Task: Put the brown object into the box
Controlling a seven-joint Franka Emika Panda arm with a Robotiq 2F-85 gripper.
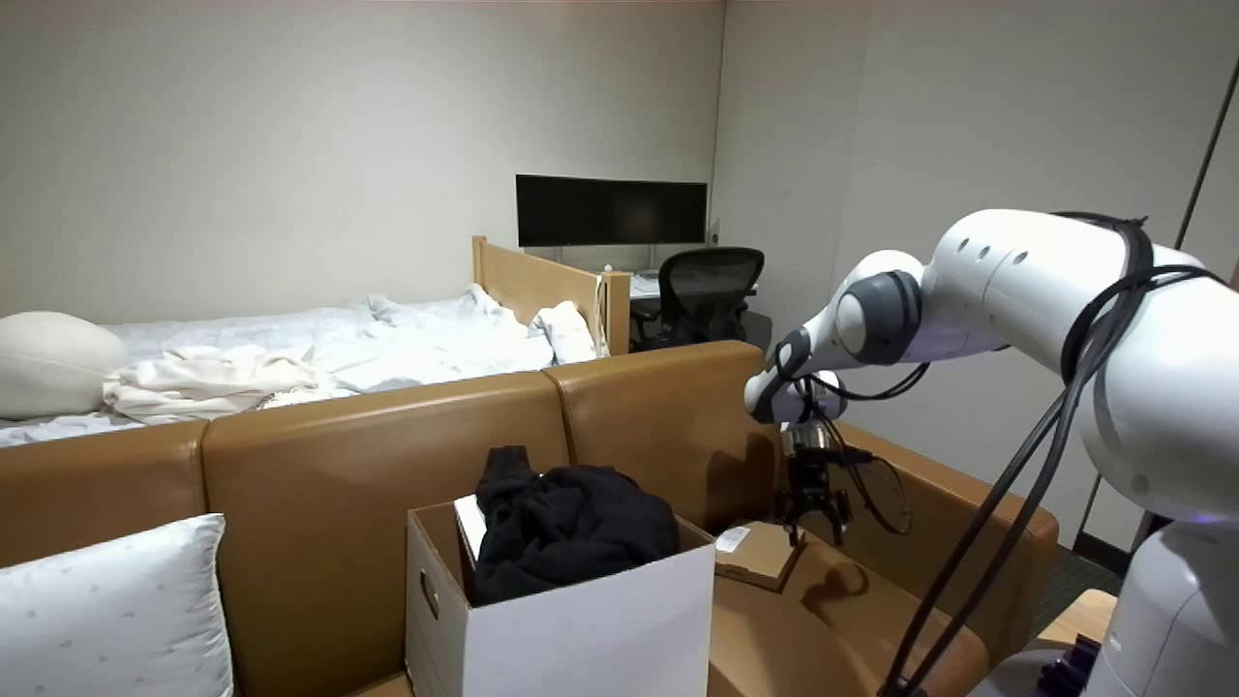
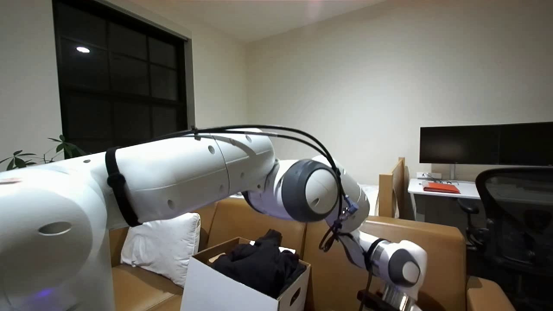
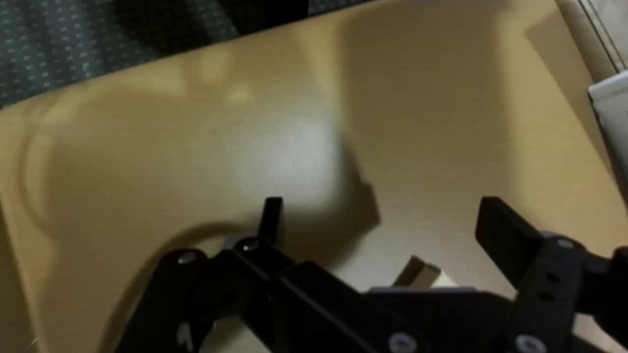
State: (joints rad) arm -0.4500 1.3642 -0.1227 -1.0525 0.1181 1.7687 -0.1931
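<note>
the robotiq gripper (image 1: 816,530) hangs over the brown leather couch seat (image 1: 803,639), its fingers (image 3: 505,230) spread wide apart — near it, the flat brown cardboard box (image 1: 767,556) lies on that seat, just beside the white open-top carton (image 1: 590,639), where a heap of black clothing (image 1: 581,532) rises above the rim.

Flat brown object (image 1: 765,553), rectangular, partly white on top, lying near upright white open-topped box (image 1: 590,639)

Box (image 1: 590,639): lower middle in an exterior view, before backrest (image 1: 368,455)
Clothing (image 1: 581,528): in box
Carton (image 1: 762,554): on couch seat (image 1: 803,639), right of box
Pillow (image 1: 116,610): lower left
</note>
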